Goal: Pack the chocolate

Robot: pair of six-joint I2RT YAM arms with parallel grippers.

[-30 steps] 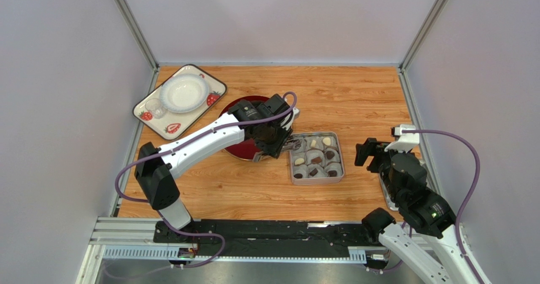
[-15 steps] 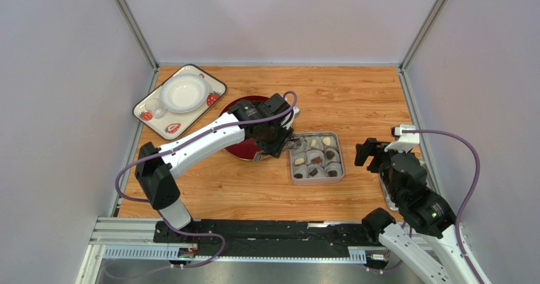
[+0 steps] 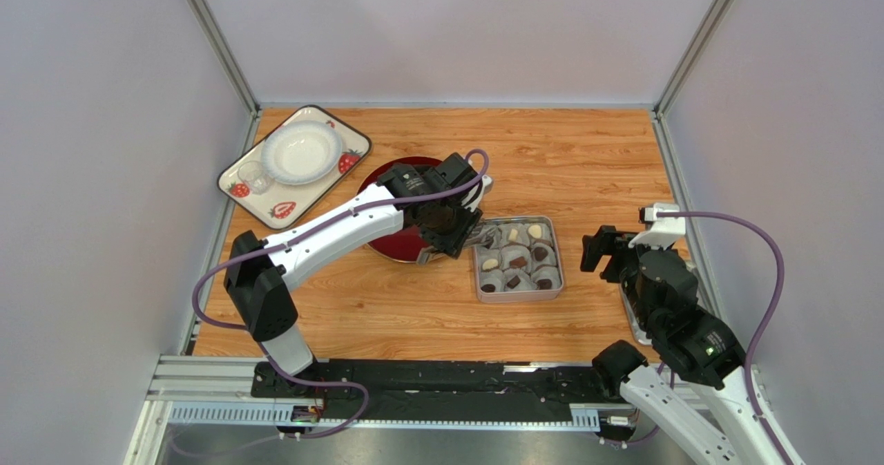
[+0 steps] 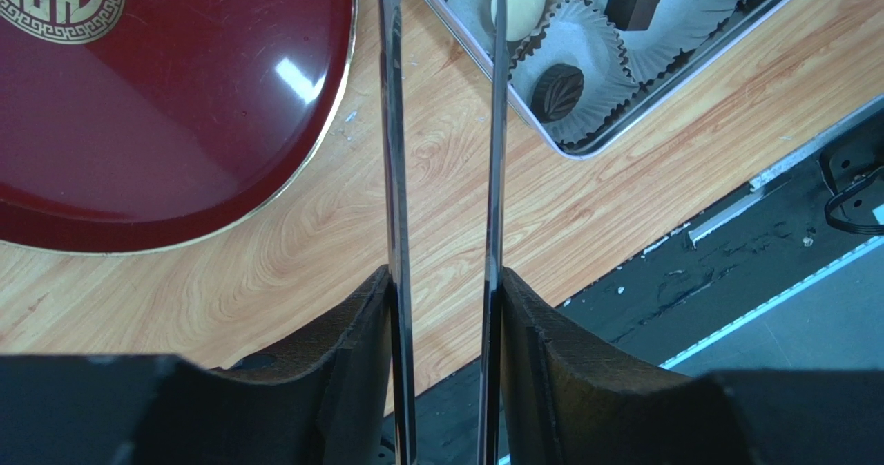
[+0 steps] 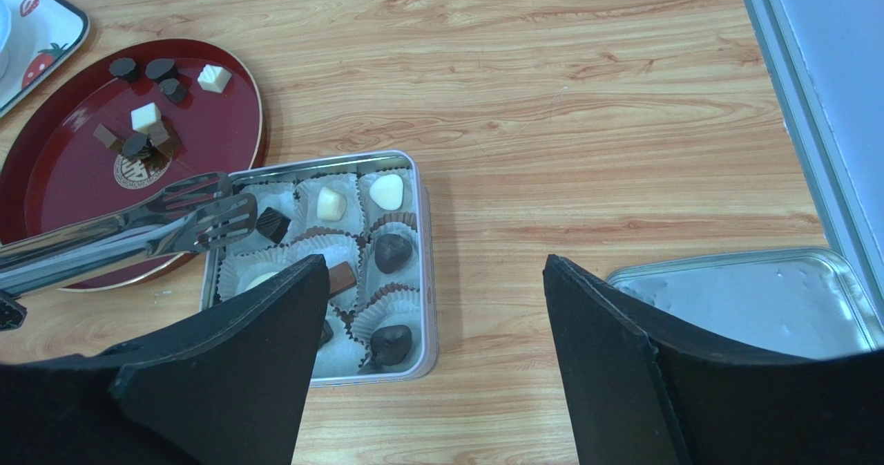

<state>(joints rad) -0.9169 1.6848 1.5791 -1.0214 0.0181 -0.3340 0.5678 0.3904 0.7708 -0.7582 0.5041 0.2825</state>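
The tongs [image 5: 135, 235] are clamped in the left gripper's [image 4: 444, 294] jaws, their long axis laid from the red plate [image 5: 62, 180] across the rim of the tin [image 5: 423, 268]. A dark cube [image 5: 272, 224] of the chocolate lies just beyond their tips, in the tin's corner nearest the plate; whether it is pinched cannot be told. Roughly eight pieces are counted in the tin and eight on the plate. The right gripper [image 5: 434, 268] is spread, empty, well apart.

Dark brown and cream chocolate [image 5: 389, 253], red gold-rimmed plate [image 5: 223, 123], white tray [image 3: 265, 204] patterned with strawberries.
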